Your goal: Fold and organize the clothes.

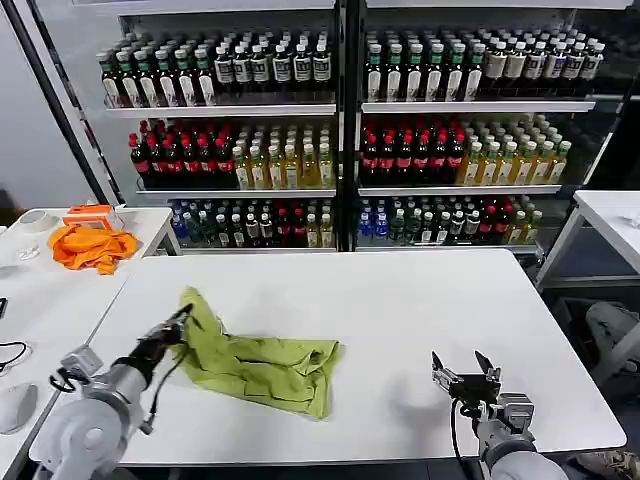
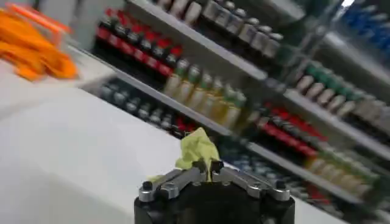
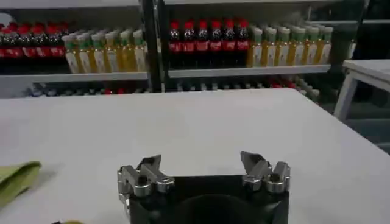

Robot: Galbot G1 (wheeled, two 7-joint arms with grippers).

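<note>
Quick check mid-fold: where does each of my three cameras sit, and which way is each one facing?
Head: high on the robot, looking down at the white table, both arms showing.
Left wrist: behind the left pincer, shut on the T-shirt, facing shelves.
Right wrist: behind the open right pincer, low over the table, facing shelves.
Shared: T-shirt, drink shelves.

Counted one lime T-shirt (image 1: pixel 262 362) on one white table (image 1: pixel 400 300). One orange cloth (image 1: pixel 92 246) on a second table (image 1: pixel 40 290) to the left; a third table (image 1: pixel 612 215) at the right. Two grippers: left (image 1: pixel 178 326) pinching the shirt, right (image 1: pixel 465 375) spread. Two shelf units (image 1: pixel 340 110), three bottle rows each; bottles too many to count.
</note>
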